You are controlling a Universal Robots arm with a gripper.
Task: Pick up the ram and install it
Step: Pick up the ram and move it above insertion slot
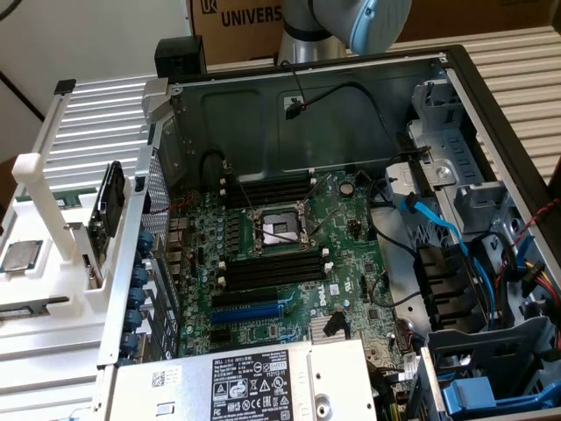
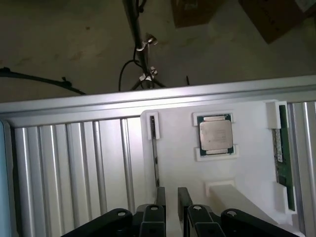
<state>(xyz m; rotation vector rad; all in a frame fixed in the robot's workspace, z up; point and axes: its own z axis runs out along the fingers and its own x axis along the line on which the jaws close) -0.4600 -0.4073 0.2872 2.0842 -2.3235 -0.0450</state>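
The white holder (image 1: 53, 254) sits at the exterior view's left of the computer case (image 1: 351, 114).

A ram stick resting untouched in a white holder.
The ram (image 2: 282, 150) is a long, thin, dark-green circuit board with a small pale label near its middle. It stands on its long edge rather than lying flat, so mostly its narrow edge and a sliver of one face show. Each end sits in a small white bracket of the holder (image 2: 247, 168), which lies on a ribbed metal table. It runs straight, parallel to the table's ribs. Nothing grips or touches it.
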